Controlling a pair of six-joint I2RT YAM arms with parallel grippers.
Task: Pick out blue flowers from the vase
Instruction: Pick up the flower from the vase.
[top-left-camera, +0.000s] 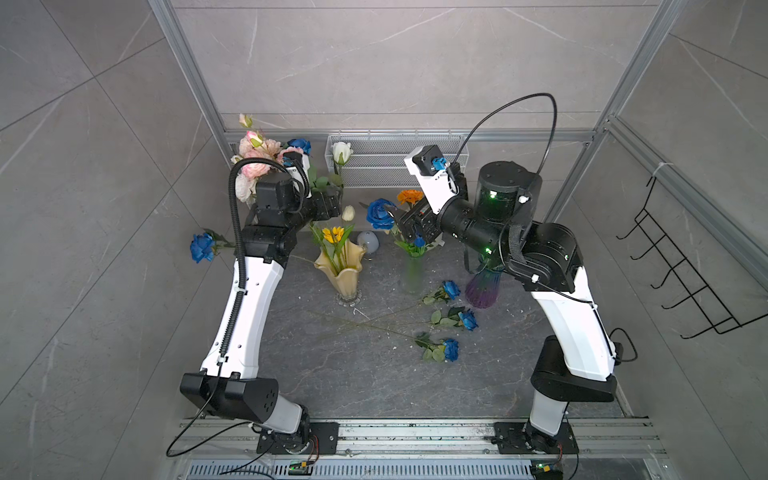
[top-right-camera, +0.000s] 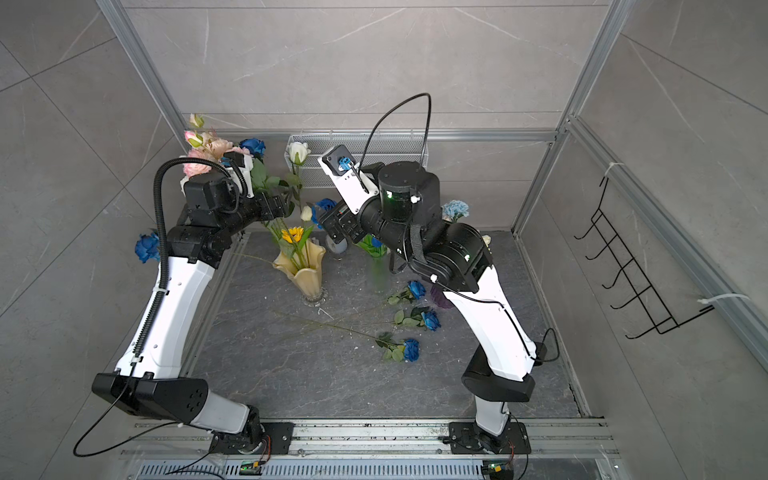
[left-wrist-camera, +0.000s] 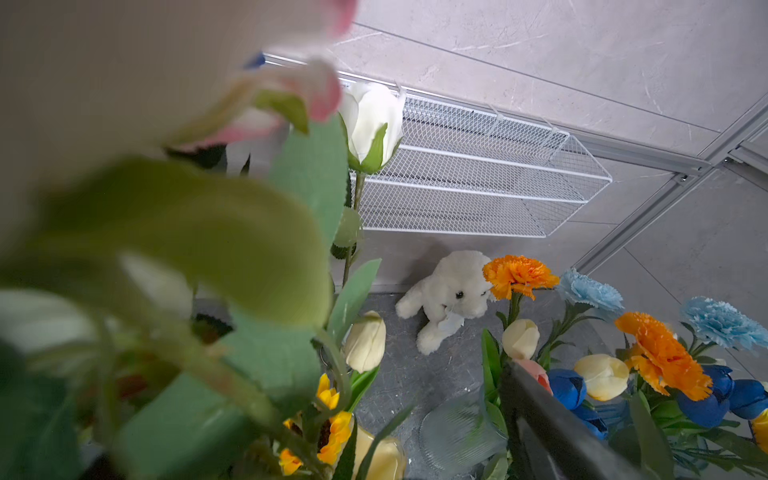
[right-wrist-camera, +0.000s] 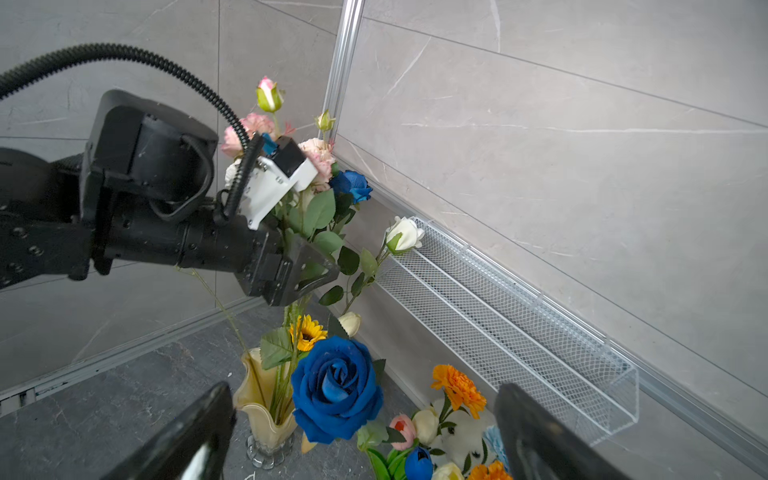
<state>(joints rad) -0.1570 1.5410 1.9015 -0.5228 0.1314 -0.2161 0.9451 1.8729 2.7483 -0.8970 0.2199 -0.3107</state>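
Since the blue rose (right-wrist-camera: 336, 386) stands just ahead of our right gripper (right-wrist-camera: 363, 388), bloom framed by its wide-apart fingers (right-wrist-camera: 199, 424), we judge that arm nearer. Its stem slants down into the clear vase (top-left-camera: 413, 274).

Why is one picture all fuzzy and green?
In the left wrist view, leaves and a pink bud sit too near the lens to focus, while the white rose behind is sharp; in the right wrist view, the blue rose is crisp.
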